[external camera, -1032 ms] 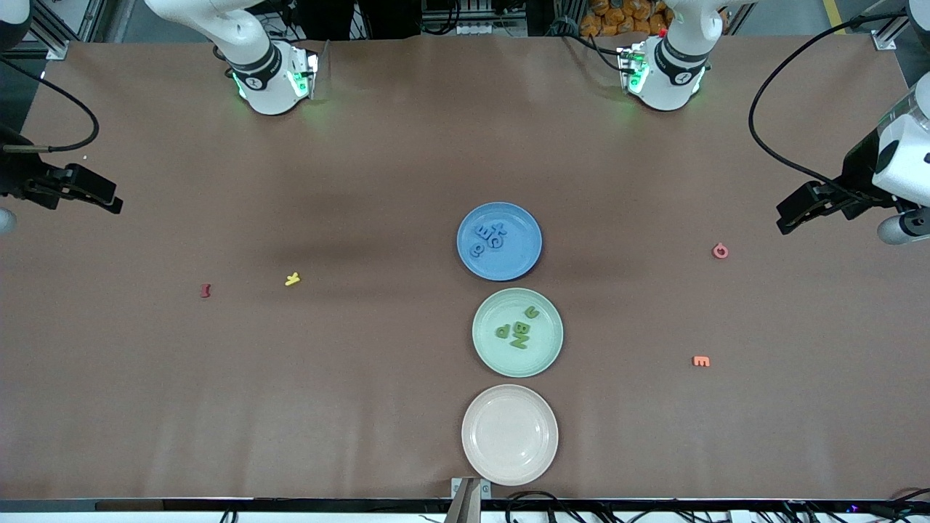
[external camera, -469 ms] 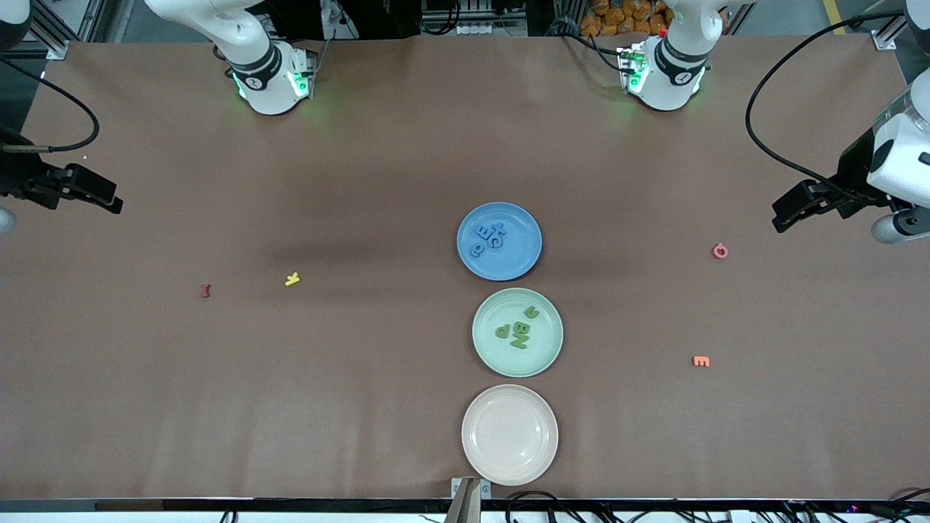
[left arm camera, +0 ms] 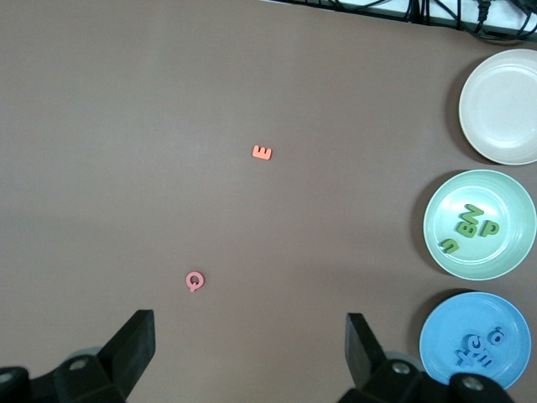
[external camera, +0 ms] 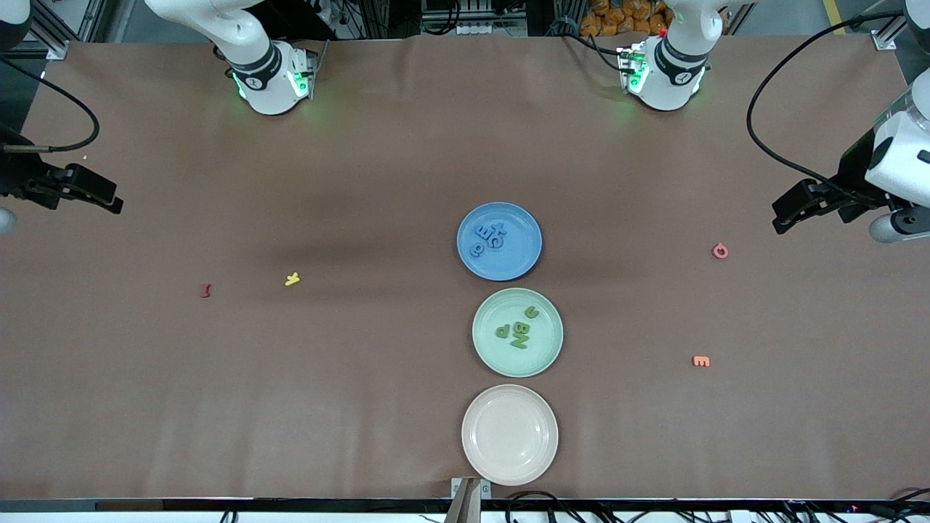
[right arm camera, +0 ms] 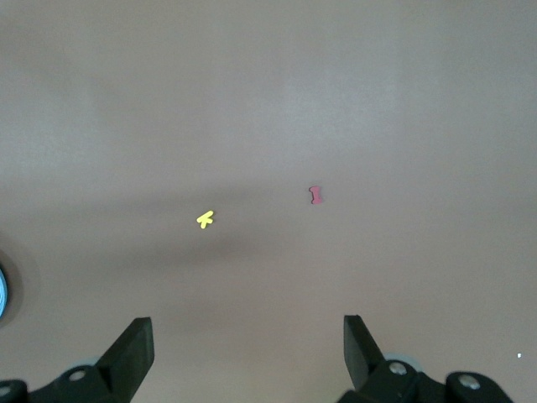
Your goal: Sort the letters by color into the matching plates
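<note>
Right gripper (external camera: 94, 195) is hanging over the table's (external camera: 363, 407) right-arm end, jaws spread wide, holding nothing. Dark red letter (external camera: 205, 290) and yellow letter (external camera: 292, 279) are lying loose.

Mid-table: blue letters (external camera: 488, 238) are sitting in the blue plate (external camera: 523, 261), green letters (external camera: 519, 330) in the green plate (external camera: 541, 356). Sorting looks unfinished.

Left gripper (external camera: 795, 211) is hanging over the left-arm end, wide open, empty.

Risk: a further reach could grab a stray letter and spoil a plate.

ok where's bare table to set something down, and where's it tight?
Free: the wide patch between the yellow letter and the blue plate; the strip between the plates and the orange letter. Crowded: the plate column, where blue plate, green plate and beige plate nearly touch. Left gripper and right gripper wait open at the table's ends.
</note>
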Tool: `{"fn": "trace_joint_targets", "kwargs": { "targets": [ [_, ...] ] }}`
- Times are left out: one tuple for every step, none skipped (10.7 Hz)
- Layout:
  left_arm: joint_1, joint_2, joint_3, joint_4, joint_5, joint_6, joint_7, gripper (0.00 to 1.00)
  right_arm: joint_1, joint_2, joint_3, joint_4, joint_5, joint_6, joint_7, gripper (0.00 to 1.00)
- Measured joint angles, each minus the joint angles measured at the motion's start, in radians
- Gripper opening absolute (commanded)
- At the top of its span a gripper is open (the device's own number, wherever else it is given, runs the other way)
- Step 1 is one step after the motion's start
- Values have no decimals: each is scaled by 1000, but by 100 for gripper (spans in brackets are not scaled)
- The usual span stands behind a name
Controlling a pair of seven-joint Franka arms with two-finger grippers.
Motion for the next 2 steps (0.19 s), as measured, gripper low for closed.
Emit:
{"fn": "trace_joint_targets", "kwargs": {
  "targets": [
    [0, 0, 0, 1, 0, 4, 5, 100, 0, 0, 0, 0, 0, 0, 0, 100],
    [1, 0, 0, 1, 0, 5, 6, 100, 0, 0, 0, 0, 0, 0, 0, 100]
  ]
}}
